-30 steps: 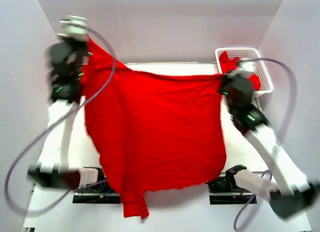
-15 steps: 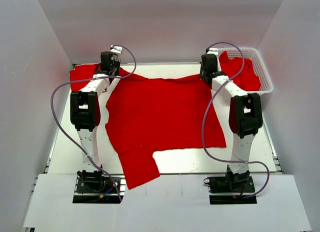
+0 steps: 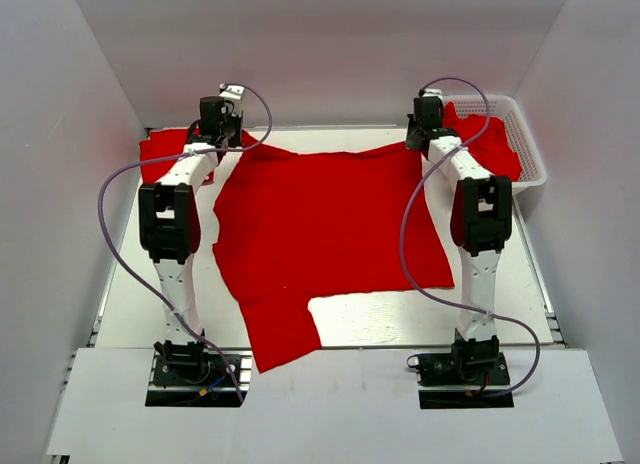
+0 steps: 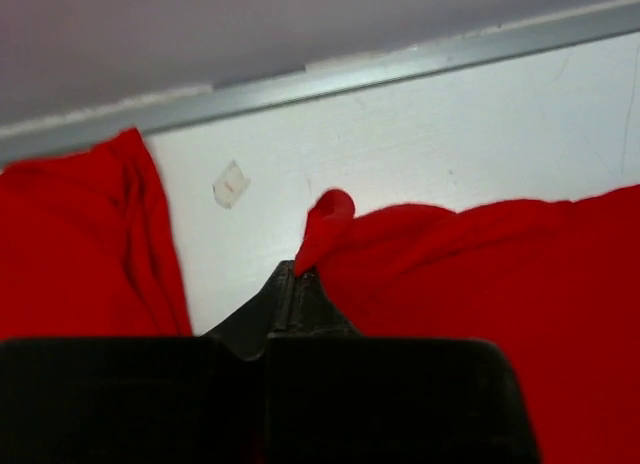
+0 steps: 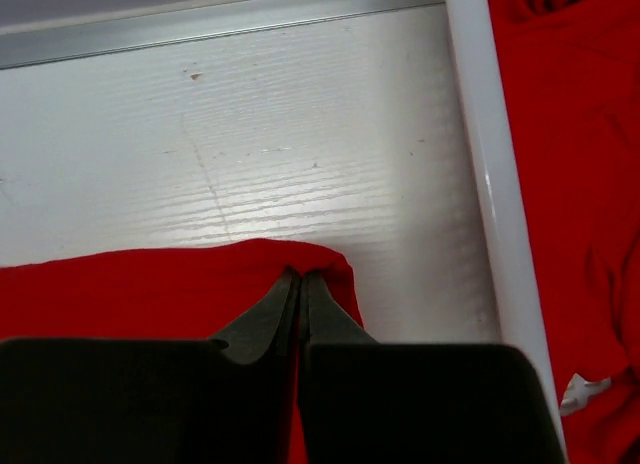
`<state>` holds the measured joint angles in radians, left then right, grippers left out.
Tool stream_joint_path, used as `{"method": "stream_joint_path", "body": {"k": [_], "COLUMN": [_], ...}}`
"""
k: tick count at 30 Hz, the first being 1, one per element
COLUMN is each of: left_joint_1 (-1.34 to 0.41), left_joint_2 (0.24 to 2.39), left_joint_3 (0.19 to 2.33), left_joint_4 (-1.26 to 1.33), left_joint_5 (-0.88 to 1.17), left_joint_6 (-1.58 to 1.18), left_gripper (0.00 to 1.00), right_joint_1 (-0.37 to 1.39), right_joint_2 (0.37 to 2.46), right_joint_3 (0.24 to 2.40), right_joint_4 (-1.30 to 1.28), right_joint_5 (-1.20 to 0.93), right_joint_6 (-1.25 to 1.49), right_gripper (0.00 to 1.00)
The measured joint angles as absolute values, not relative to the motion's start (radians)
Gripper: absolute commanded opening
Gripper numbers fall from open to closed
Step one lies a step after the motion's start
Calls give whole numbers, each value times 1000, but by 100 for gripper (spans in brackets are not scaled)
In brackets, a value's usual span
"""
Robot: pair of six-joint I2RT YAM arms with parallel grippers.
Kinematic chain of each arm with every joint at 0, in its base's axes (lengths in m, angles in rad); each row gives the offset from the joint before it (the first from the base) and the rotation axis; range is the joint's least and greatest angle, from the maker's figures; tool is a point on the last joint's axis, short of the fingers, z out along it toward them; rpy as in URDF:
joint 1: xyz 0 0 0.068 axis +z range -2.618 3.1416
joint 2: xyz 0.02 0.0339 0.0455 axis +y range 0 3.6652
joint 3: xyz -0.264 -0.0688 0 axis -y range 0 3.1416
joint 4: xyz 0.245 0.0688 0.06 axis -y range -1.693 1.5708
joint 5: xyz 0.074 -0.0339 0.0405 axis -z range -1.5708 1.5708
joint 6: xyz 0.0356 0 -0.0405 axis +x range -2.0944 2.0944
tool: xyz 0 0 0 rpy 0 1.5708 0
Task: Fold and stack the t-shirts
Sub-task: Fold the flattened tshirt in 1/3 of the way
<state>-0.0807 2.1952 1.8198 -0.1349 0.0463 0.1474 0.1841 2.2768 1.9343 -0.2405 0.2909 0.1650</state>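
Note:
One red t-shirt (image 3: 320, 224) lies spread flat across the middle of the table, with one sleeve (image 3: 280, 334) reaching the near edge. My left gripper (image 3: 226, 138) is shut on the shirt's far left corner (image 4: 325, 219), which pokes up from the closed jaws (image 4: 297, 275). At the far right corner (image 5: 320, 259), my right gripper (image 3: 416, 142) is shut on the cloth, whose edge folds over the fingertips (image 5: 301, 277). A second red t-shirt (image 3: 162, 150) lies folded at the far left (image 4: 80, 244). More red t-shirts (image 3: 495, 144) fill the basket.
A white lattice basket (image 3: 528, 134) stands at the back right, its rim (image 5: 490, 174) close beside my right gripper. The enclosure's back wall and a metal rail (image 4: 330, 79) run just beyond both grippers. Side walls close in the table left and right.
A second ago the shirt hung stretched in the air between both raised arms. It now lies flat on the table, with both arms reaching to the far edge and still gripping its corners.

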Motion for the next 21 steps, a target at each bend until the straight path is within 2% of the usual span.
{"method": "stream_joint_path", "body": {"k": [9,21], "left_joint_1": [-89,-89], "left_joint_2": [1958,1657], "left_joint_3": [1592,1392], "left_joint_4": [-379,-605], "left_joint_5": [20,45], "left_joint_6": [-57,-284], "left_gripper": [0,0], "right_joint_1": [151,141], "right_joint_2": [2270,2172], "right_joint_3": [1934,1917], "right_joint_4": [-322,-429], "right_joint_5": [234,229], "right_joint_6": [147,112], "right_gripper": [0,0]}}
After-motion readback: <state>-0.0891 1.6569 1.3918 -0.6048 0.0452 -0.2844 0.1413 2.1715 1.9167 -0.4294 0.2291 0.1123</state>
